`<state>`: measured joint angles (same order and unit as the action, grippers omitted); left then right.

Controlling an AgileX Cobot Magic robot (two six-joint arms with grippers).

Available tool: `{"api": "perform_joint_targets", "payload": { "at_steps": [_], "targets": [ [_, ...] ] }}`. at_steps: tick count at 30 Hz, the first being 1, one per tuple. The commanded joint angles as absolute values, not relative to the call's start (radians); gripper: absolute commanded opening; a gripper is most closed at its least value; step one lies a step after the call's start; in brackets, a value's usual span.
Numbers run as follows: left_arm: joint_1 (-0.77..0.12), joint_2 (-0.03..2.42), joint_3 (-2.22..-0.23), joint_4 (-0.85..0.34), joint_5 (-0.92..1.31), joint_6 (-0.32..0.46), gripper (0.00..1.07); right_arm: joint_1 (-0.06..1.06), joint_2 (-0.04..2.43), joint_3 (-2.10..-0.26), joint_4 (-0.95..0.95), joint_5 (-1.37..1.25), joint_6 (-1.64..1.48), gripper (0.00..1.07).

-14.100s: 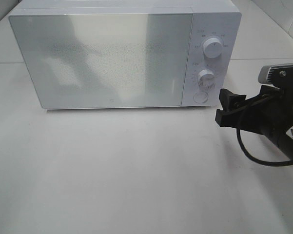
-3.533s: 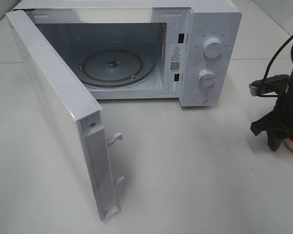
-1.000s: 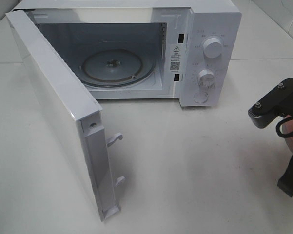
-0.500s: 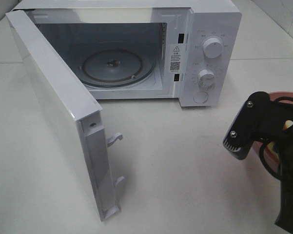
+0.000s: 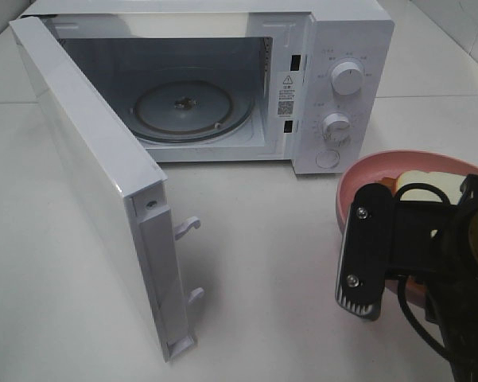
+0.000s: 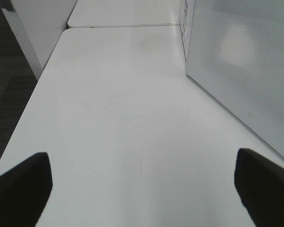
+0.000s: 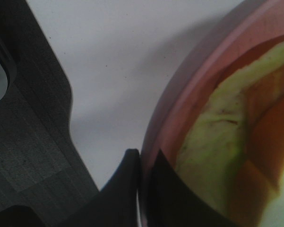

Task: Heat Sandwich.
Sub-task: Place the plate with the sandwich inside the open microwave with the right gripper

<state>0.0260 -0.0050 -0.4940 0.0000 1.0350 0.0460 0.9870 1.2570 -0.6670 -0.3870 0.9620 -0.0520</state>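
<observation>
One microwave is standing open; the right gripper is pinching one plate carrying one sandwich. Only the left wrist view is showing the left gripper, released and empty.

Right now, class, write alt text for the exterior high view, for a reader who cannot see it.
A white microwave sits on a white table, door swung open to the left, glass turntable bare. At lower right, the robot's black right hand grips the rim of a pink plate holding a sandwich.
</observation>
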Motion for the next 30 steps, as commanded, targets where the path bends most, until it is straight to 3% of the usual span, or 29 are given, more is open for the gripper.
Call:
{"api": "perform_joint_targets", "payload": {
  "at_steps": [1, 14, 22, 30],
  "targets": [
    [0.027, -0.031, -0.492, -0.008, 1.028, 0.040, 1.03, 1.007, 1.254, -0.664, -0.428, 0.944, -0.101, 0.00],
    [0.027, -0.031, -0.492, -0.008, 1.028, 0.040, 1.03, 1.019, 1.254, -0.664, -0.440, 0.864, -0.314, 0.00],
    [0.027, -0.031, -0.492, -0.008, 1.028, 0.040, 1.03, 1.012, 1.254, -0.664, -0.458, 0.820, -0.650, 0.00],
    [0.027, -0.031, -0.492, -0.008, 1.028, 0.040, 1.03, 0.972, 1.258, -0.664, -0.450, 0.735, -0.723, 0.00]
  ]
}}
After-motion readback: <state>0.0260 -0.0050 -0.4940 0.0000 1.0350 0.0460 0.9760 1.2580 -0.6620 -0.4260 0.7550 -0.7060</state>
